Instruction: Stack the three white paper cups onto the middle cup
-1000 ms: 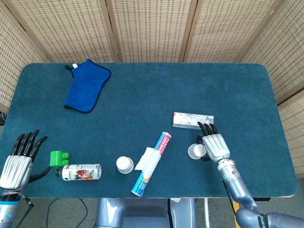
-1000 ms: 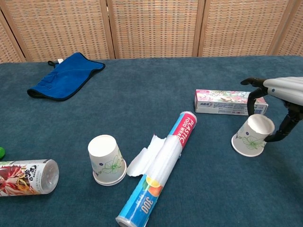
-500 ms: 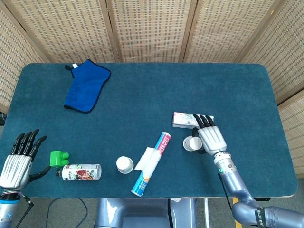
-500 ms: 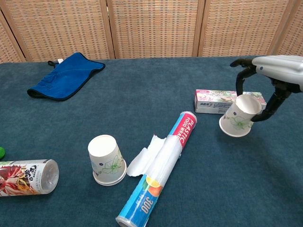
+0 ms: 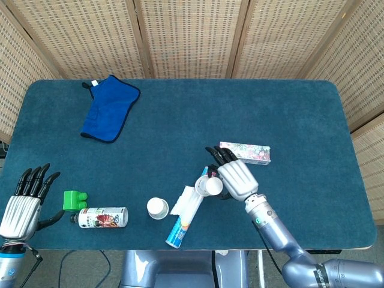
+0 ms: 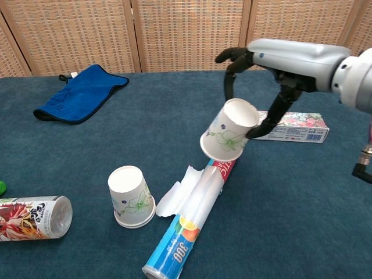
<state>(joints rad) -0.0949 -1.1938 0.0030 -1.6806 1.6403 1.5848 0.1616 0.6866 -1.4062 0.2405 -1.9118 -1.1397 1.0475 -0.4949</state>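
While airborne, tilted cup (image 6: 228,137) pinched between right hand (image 6: 273,58) fingers (image 6: 278,107).

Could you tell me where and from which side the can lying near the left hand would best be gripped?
Grip the can around its middle, coming from above. It lies on its side, so its round wall faces up, and the green block stands close by one end. The left hand is open beside it.

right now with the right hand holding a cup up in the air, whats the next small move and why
Probably carry the held cup further left and down toward the cup on the table. The right hand holds it tilted above the plastic wrap roll, short of that upside-down cup, so it likely needs levelling first.
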